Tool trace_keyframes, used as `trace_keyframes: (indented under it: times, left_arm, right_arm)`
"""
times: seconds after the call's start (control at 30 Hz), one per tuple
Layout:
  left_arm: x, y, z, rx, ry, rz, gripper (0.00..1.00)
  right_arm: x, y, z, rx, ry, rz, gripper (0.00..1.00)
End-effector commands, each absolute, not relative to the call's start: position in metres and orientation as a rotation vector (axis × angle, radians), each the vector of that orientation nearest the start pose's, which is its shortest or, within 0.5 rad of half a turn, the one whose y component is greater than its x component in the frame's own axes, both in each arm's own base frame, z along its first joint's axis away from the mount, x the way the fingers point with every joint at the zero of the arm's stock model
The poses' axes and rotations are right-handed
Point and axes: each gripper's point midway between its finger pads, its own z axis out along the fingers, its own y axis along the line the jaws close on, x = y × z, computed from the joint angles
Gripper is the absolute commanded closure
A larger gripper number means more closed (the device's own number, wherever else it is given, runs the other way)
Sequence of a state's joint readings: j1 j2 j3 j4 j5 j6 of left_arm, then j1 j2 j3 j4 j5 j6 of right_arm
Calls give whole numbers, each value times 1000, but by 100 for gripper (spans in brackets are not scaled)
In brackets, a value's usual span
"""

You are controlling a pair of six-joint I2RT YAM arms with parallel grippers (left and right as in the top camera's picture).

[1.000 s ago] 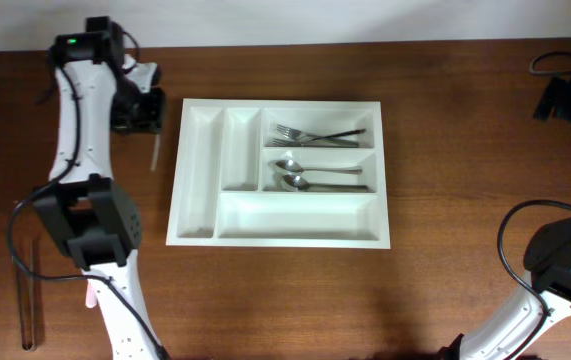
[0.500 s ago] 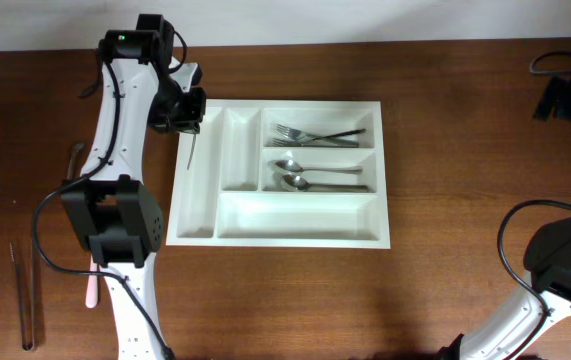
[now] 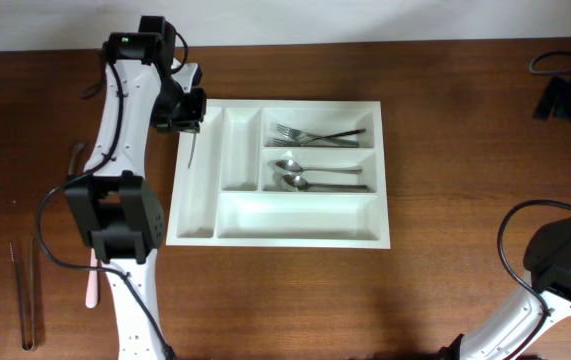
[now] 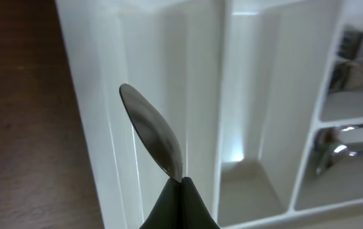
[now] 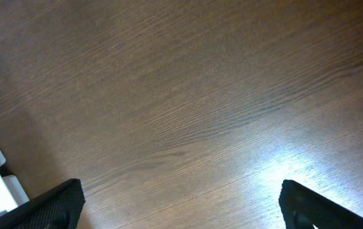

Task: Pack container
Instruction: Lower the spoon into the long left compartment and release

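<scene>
L tool (image 4: 181, 191) clenched on utensil (image 4: 152, 130). Tray (image 3: 295, 215) sits right under it, outermost narrow slot below the tip. Best bet: line utensil up lengthwise w/ slot, drop low, clear of wall, then let go. R tool (image 5: 181, 213) agape, empty.

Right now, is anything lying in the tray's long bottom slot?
No, the long bottom slot of the tray shows only bare white floor.

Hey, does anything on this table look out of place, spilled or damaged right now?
Nothing looks spilled or damaged. Loose items lie outside the container, far to its left: a long thin tool and a pink-handled item partly hidden by the left arm. The left gripper holds a utensil over the leftmost slot.
</scene>
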State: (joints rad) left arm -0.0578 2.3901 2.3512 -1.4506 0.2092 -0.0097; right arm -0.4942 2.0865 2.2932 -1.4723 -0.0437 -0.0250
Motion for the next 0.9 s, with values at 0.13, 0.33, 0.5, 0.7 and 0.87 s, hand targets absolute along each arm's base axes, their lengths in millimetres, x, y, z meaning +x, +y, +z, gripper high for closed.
trace_keyframes:
  times: [0.13, 0.33, 0.5, 0.7, 0.87]
  left_arm:
    - [470, -60, 61, 42, 3154, -324, 95]
    - [471, -59, 53, 42, 3166, -318, 90]
    - [472, -59, 49, 42, 3166, -319, 90]
    - [479, -60, 50, 46, 3139, -318, 80]
    - [491, -58, 67, 91, 3078, -312, 61]
  right_arm:
    - [400, -209, 219, 670, 2752, -49, 1]
    - [400, -209, 219, 669, 2752, -49, 1]
    - [400, -209, 219, 669, 2752, -49, 1]
    - [400, -209, 219, 670, 2752, -49, 1]
    - [400, -209, 219, 670, 2752, -49, 1]
